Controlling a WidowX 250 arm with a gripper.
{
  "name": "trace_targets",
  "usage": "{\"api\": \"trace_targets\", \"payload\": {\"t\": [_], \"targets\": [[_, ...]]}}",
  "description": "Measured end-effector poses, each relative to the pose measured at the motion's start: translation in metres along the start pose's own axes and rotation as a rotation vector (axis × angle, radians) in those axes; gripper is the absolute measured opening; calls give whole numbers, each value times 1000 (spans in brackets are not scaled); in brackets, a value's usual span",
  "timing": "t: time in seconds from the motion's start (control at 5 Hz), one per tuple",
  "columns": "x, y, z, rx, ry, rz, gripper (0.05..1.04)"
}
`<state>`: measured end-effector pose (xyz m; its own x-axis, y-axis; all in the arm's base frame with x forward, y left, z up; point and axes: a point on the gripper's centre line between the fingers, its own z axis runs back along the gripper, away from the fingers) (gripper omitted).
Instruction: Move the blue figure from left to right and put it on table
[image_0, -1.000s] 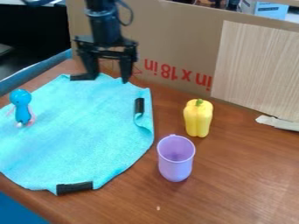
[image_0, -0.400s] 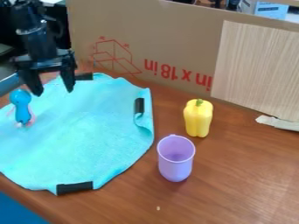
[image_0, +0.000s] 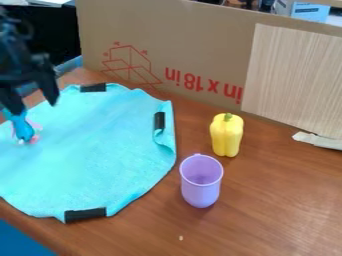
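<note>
Camera view has our claw (image_0: 31, 98) spread wide at the blue figure (image_0: 23, 130) on the cyan cloth (image_0: 100, 155); it looks light, stiff and smooth, so we should pinch it squarely around the middle.

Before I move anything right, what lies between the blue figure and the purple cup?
The camera view shows turquoise cloth running from the blue figure toward the purple cup, then a narrow strip of bare table. No object stands between.
</note>
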<state>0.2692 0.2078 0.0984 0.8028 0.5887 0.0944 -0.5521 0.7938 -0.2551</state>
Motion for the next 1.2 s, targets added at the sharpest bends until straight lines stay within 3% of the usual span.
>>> {"api": "trace_targets", "payload": {"t": [0.2, 0.4, 0.6, 0.8, 1.0, 1.2], "targets": [[-6, 11, 16, -105, -34, -14, 1001], [-12, 15, 25, -165, -29, -27, 1001], [-9, 20, 27, -111, -71, 13, 1001], [-4, 12, 11, 44, -100, 45, 1001], [2, 7, 13, 196, -157, 81, 1001], [3, -2, 9, 296, -154, 79, 1001]]}}
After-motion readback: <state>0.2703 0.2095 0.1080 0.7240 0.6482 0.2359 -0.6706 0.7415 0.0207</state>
